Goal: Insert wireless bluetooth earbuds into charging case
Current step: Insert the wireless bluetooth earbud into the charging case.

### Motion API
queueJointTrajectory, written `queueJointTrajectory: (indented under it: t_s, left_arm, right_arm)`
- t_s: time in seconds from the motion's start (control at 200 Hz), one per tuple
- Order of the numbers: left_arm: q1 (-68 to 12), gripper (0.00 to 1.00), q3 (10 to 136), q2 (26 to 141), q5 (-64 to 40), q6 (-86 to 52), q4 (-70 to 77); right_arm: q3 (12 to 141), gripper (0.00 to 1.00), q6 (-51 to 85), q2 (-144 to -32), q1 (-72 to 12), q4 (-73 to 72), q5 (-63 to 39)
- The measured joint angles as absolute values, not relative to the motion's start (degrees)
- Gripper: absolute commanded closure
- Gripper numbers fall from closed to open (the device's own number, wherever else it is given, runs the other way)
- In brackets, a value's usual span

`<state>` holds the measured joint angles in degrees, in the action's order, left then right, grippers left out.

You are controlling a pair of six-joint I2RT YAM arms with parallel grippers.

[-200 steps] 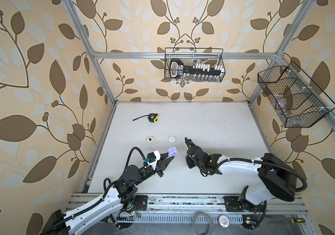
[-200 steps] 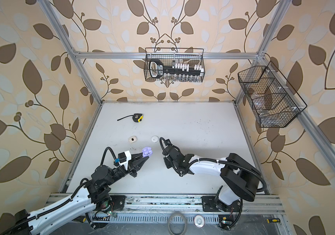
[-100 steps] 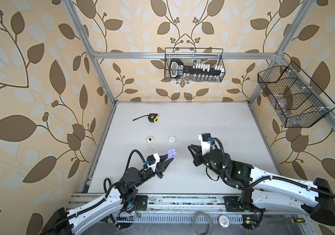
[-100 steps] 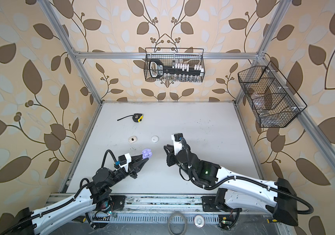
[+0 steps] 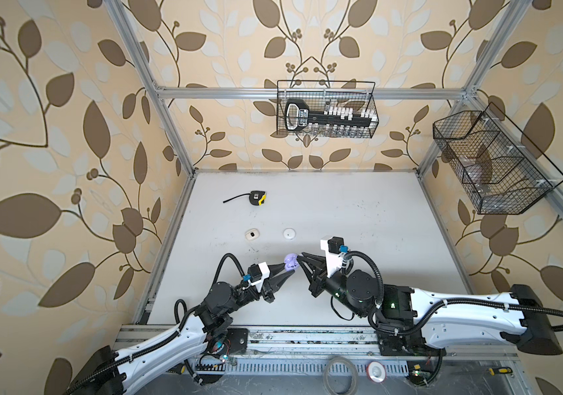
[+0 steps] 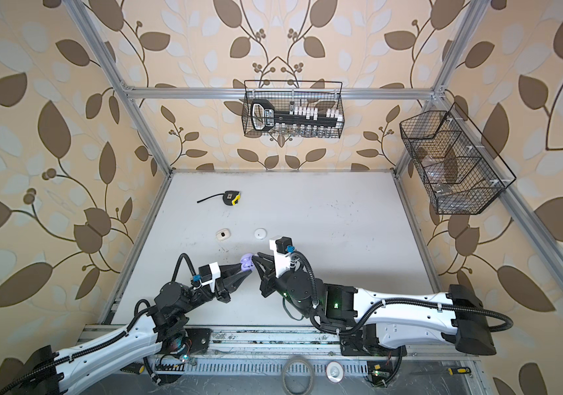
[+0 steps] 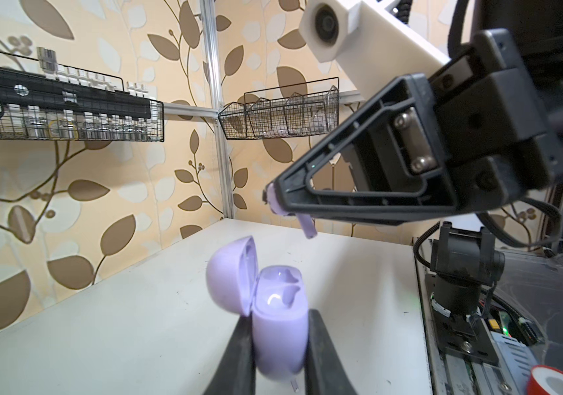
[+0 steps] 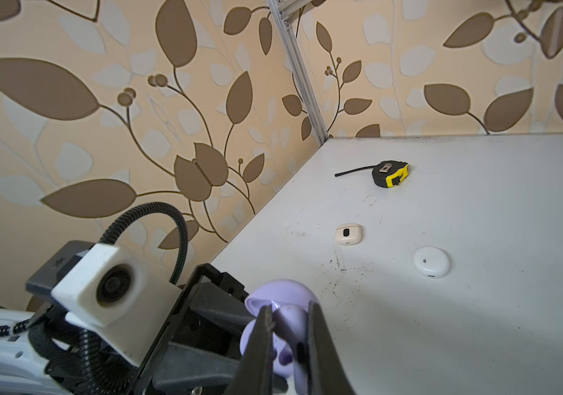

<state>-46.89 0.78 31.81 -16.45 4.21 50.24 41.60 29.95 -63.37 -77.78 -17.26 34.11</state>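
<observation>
Jaws of the left gripper [image 5: 286, 270] clamp the open lilac charging case [image 5: 290, 262] in both top views, the right gripper [image 5: 303, 257] just beside. Left wrist: right jaws pinch a lilac earbud [image 7: 308, 227] just above the case. Right wrist: same pinch, case lid just beyond the tips.

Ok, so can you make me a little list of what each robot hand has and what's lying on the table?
left gripper: shut on the lilac case, lid open
right gripper: shut on a lilac earbud, stem sticking out below
earbud and case: apart, earbud not yet in
case sockets: both look empty
on the table: cream case and white case, both closed; tape measure farther back
</observation>
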Motion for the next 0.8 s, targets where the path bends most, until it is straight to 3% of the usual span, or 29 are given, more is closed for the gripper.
queueJointTrajectory:
  t_s: [0.8]
  left_arm:
    - [-46.9, 1.0, 0.8, 31.6, -17.5, 4.4, 50.8]
  right_arm:
    - [41.7, 0.89, 28.7, -68.4, -79.9, -24.4, 34.5]
